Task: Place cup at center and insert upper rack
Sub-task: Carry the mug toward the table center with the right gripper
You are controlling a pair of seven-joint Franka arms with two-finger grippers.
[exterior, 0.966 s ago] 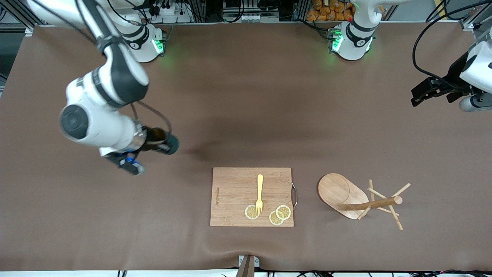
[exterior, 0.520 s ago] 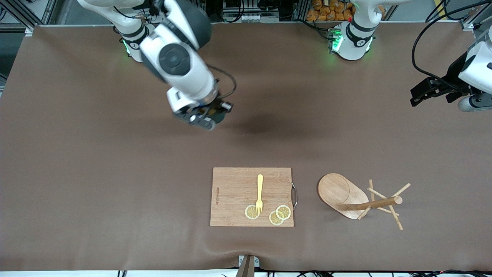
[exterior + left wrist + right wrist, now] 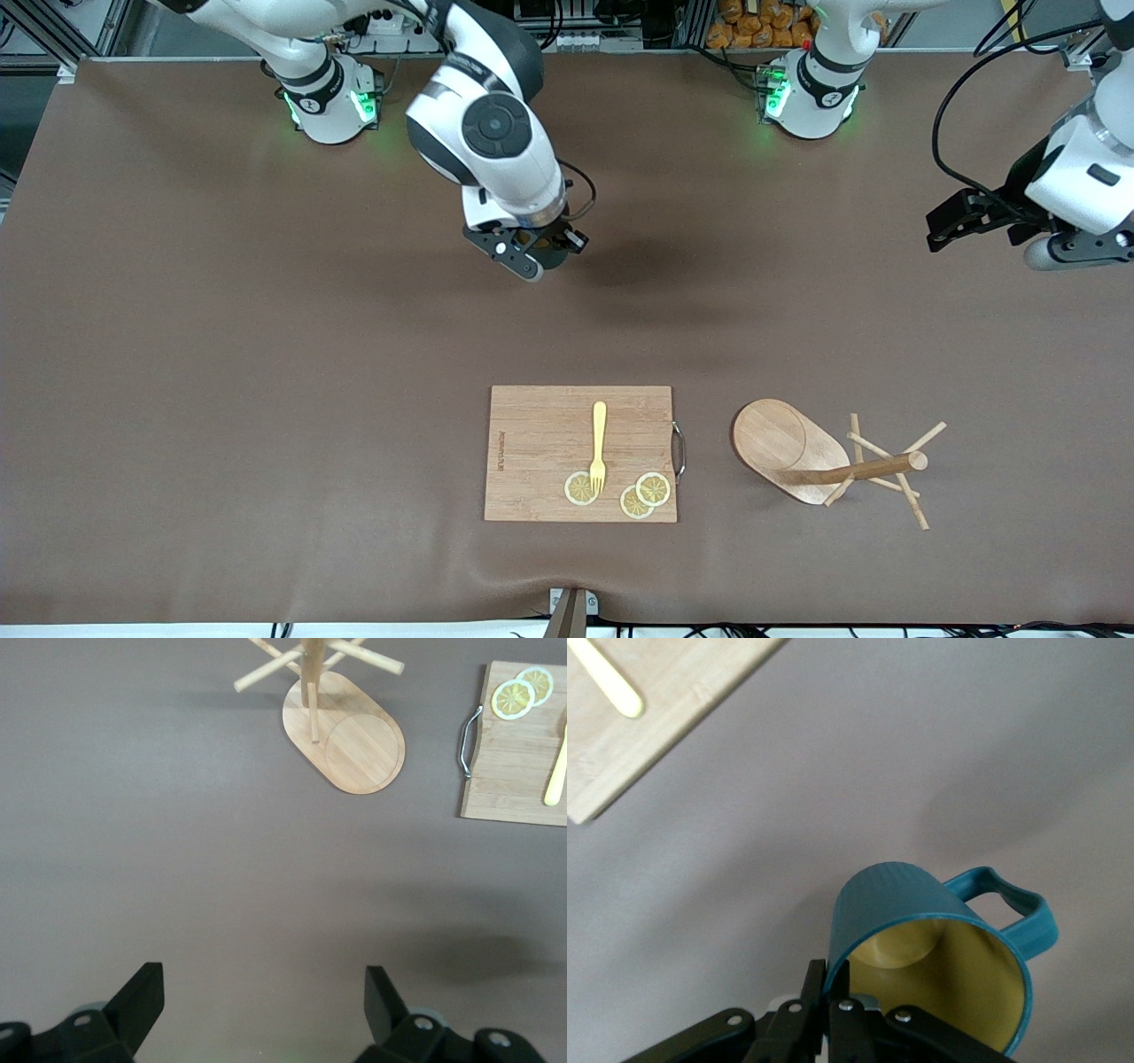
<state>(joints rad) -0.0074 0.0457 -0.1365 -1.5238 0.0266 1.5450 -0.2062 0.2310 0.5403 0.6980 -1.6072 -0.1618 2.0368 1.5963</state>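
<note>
Right gripper [image 3: 532, 252] pinches the cup [image 3: 930, 957] rim over mid-table (handle sideways); left gripper [image 3: 261, 1010] waits, jaws spread, near the table's end edge.

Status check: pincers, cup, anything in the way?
Right pincer shut on cup, up over mid-table. Left pincer open, waiting at its table end. Mug tree upright, pegs free. Nothing under the cup.
</note>
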